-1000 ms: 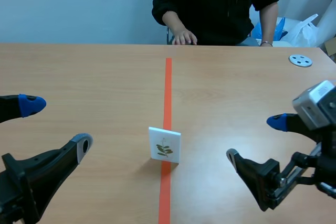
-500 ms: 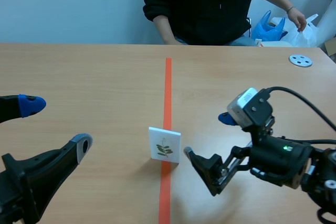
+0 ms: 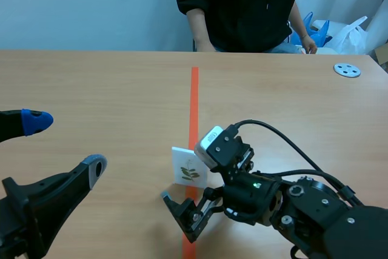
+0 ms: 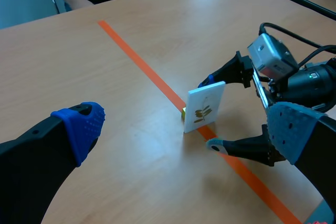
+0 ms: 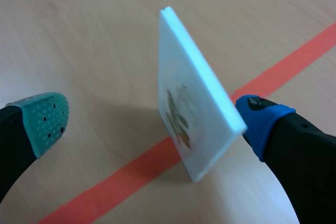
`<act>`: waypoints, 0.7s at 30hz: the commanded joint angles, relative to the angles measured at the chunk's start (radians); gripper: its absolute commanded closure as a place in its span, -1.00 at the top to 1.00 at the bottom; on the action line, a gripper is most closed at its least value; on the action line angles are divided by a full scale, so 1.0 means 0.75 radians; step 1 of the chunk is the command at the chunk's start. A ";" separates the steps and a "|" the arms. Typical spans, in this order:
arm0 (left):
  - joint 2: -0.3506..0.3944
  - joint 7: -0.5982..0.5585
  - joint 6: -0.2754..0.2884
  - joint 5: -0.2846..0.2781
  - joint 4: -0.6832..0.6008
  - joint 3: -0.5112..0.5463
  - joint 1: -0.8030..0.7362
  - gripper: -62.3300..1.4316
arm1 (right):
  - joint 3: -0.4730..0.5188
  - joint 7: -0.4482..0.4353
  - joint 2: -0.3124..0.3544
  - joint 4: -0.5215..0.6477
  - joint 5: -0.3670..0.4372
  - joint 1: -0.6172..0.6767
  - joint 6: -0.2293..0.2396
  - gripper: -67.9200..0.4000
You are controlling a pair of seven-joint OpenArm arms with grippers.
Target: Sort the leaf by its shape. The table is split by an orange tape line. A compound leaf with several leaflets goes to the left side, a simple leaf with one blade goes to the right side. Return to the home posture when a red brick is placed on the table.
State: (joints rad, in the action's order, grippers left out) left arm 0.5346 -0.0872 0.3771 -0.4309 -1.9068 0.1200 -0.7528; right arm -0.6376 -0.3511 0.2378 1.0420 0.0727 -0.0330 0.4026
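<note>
Wooden table, orange tape line, pale wall behind

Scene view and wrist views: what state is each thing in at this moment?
leaf card: standing upright on the orange tape line, not gripped.
right end effector: open, one finger on each side of the leaf card.
left end effector: open, holding nothing, apart from the leaf card.
grey disc: lying flat, far from both end effectors.
</note>
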 commanded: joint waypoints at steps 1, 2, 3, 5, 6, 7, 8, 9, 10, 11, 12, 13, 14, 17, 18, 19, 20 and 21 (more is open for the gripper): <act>-0.007 -0.023 0.004 -0.008 -0.025 -0.003 0.003 1.00 | 0.002 -0.033 0.004 0.026 -0.003 -0.019 -0.022 0.79; -0.007 -0.023 0.004 -0.008 -0.025 -0.003 0.003 1.00 | -0.002 -0.037 0.004 0.026 -0.009 -0.019 -0.030 0.63; -0.007 -0.023 0.004 -0.008 -0.025 -0.003 0.003 1.00 | -0.005 -0.042 0.004 0.025 -0.019 -0.019 -0.030 0.45; -0.007 -0.023 0.004 -0.008 -0.025 -0.003 0.003 1.00 | -0.005 -0.044 0.005 0.025 -0.032 -0.018 -0.030 0.21; -0.007 -0.023 0.004 -0.008 -0.025 -0.003 0.003 1.00 | -0.005 -0.044 0.005 0.025 -0.033 -0.018 -0.029 0.13; -0.007 -0.023 0.004 -0.008 -0.025 -0.003 0.003 1.00 | -0.005 -0.043 0.005 0.025 -0.033 -0.018 -0.029 0.07; -0.007 -0.023 0.004 -0.008 -0.025 -0.003 0.003 1.00 | -0.005 -0.043 0.005 0.025 -0.033 -0.018 -0.029 0.01; -0.007 -0.023 0.004 -0.008 -0.025 -0.003 0.003 1.00 | -0.005 -0.043 0.005 0.025 -0.033 -0.018 -0.029 -0.06; -0.007 -0.023 0.004 -0.008 -0.025 -0.003 0.003 1.00 | -0.005 -0.043 0.005 0.025 -0.033 -0.018 -0.029 -0.14; -0.007 -0.023 0.004 -0.008 -0.025 -0.003 0.003 1.00 | -0.005 -0.043 0.005 0.025 -0.033 -0.018 -0.029 -0.23; -0.007 -0.023 0.004 -0.008 -0.025 -0.003 0.003 1.00 | -0.005 -0.043 0.005 0.025 -0.033 -0.018 -0.029 -0.31; -0.007 -0.023 0.004 -0.008 -0.025 -0.003 0.003 1.00 | -0.004 -0.043 0.005 0.025 -0.033 -0.018 -0.029 -0.39; -0.007 -0.023 0.004 -0.008 -0.025 -0.003 0.003 1.00 | -0.004 -0.044 0.006 0.025 -0.033 -0.018 -0.029 -0.48; -0.007 -0.023 0.004 -0.008 -0.025 -0.003 0.003 1.00 | -0.004 -0.050 0.012 0.025 -0.033 -0.018 -0.028 -0.79; -0.007 -0.023 0.004 -0.008 -0.025 -0.003 0.003 1.00 | -0.004 -0.051 0.015 0.025 -0.033 -0.018 -0.028 -0.88; -0.007 -0.023 0.004 -0.008 -0.025 -0.003 0.003 1.00 | -0.004 -0.060 0.019 0.025 -0.033 -0.018 -0.028 -0.95; -0.007 -0.023 0.004 -0.008 -0.025 -0.003 0.003 1.00 | -0.004 -0.076 0.023 0.025 -0.033 -0.018 -0.028 -0.94; -0.007 -0.023 0.004 -0.008 -0.025 -0.003 0.003 1.00 | -0.004 -0.090 0.028 0.026 -0.033 -0.018 -0.028 -0.94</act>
State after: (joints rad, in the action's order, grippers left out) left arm 0.5346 -0.0872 0.3771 -0.4309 -1.9068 0.1200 -0.7528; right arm -0.6502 -0.3931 0.2474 1.0386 0.0402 -0.0349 0.3809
